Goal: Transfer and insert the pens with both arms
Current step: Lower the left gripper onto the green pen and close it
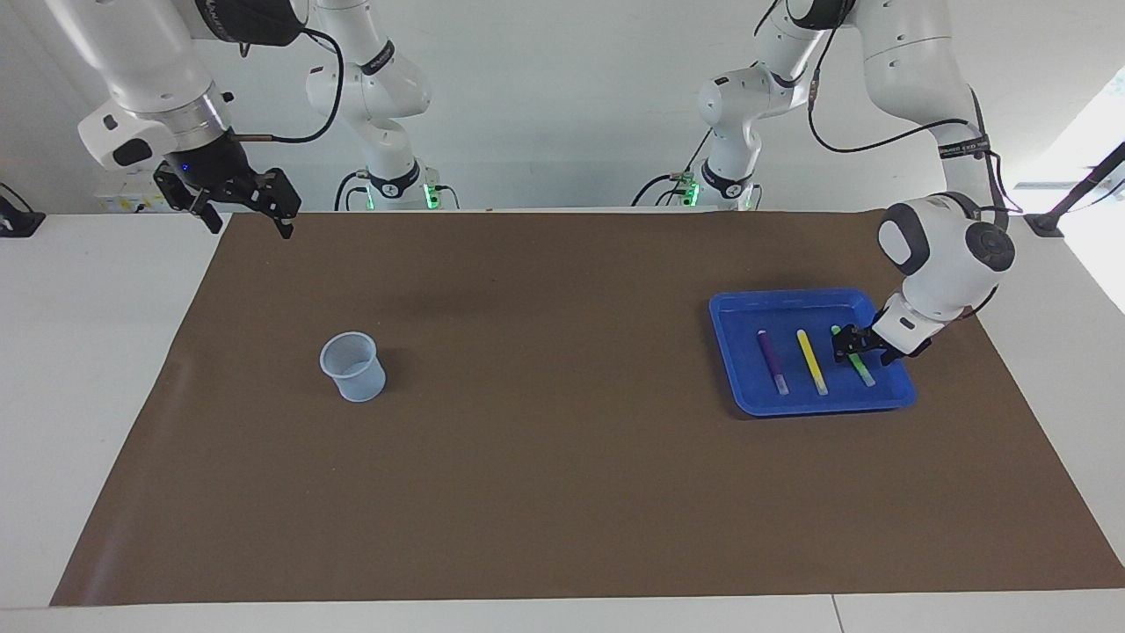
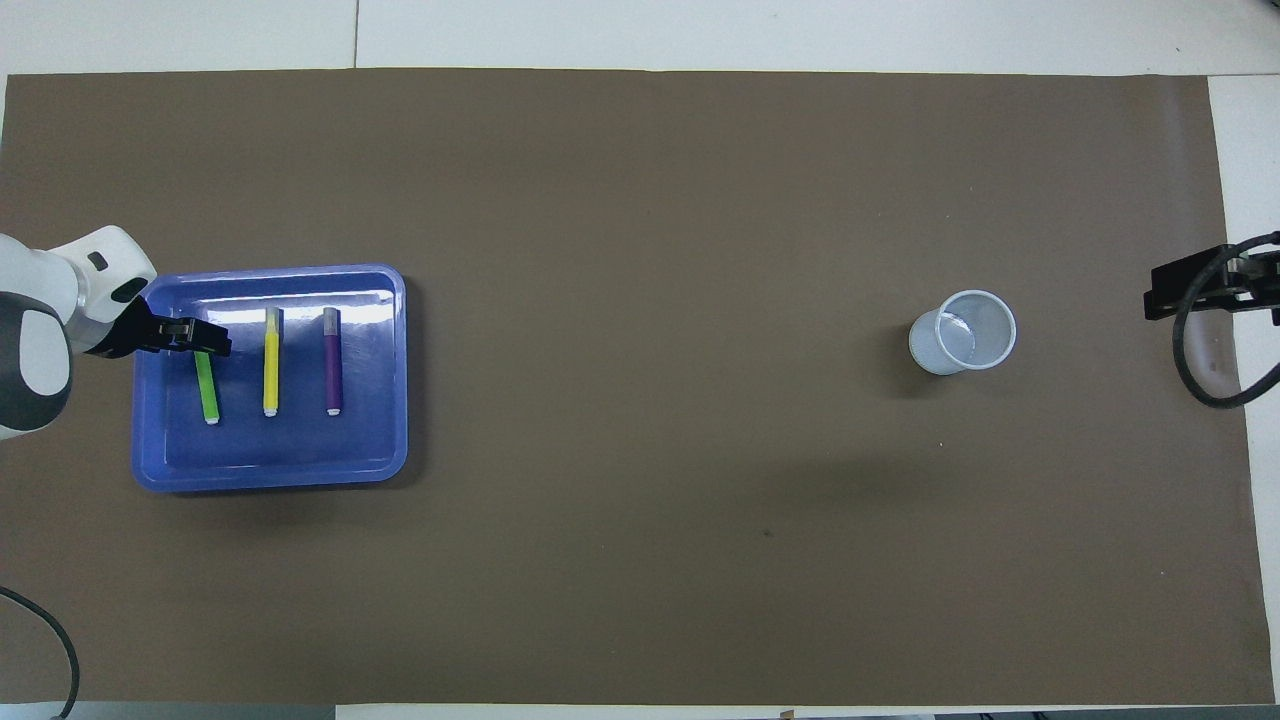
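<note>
Three pens lie side by side in a blue tray (image 1: 791,299) (image 2: 280,475) toward the left arm's end of the table: purple (image 1: 772,360) (image 2: 333,365), yellow (image 1: 811,360) (image 2: 271,370) and green (image 1: 864,371) (image 2: 209,395). Each has a pale tip. My left gripper (image 1: 857,347) (image 2: 205,345) is low in the tray, down at the green pen's coloured half, away from its pale tip. The green pen lies flat. My right gripper (image 1: 246,215) (image 2: 1190,290) is open and empty, raised over the mat's edge at the right arm's end, where that arm waits.
A pale translucent cup (image 1: 352,367) (image 2: 963,332) stands upright on the brown mat (image 1: 562,492) (image 2: 640,550) toward the right arm's end. The white bases of my two arms, with green lights (image 1: 395,189), stand at the table's edge.
</note>
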Robot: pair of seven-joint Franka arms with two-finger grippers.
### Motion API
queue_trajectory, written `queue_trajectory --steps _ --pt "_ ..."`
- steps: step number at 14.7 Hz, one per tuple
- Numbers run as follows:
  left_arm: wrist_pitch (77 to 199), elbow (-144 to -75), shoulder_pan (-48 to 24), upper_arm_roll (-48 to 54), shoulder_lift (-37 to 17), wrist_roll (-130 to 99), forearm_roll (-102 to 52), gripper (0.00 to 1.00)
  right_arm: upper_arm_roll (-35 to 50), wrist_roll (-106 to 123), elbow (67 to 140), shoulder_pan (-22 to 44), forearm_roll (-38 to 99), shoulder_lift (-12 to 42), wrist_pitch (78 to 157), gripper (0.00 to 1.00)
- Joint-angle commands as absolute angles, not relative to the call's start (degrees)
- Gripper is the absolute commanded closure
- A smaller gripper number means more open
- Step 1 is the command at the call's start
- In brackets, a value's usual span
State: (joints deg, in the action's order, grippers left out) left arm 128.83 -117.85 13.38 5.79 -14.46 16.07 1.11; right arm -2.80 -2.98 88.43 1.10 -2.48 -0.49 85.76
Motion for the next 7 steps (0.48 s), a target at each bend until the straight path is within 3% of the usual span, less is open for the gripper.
queue_trajectory --steps 1,7 --pt "130.87 -120.41 13.01 5.45 -12.66 16.17 2.11 0.09 -2.37 -3.78 89.56 0.44 -2.37 -1.49 86.04 0.00" --pt "132.28 -120.76 13.01 5.45 -13.27 16.17 2.11 0.24 -2.37 -3.78 89.47 0.44 -2.37 -1.49 86.04 0.00"
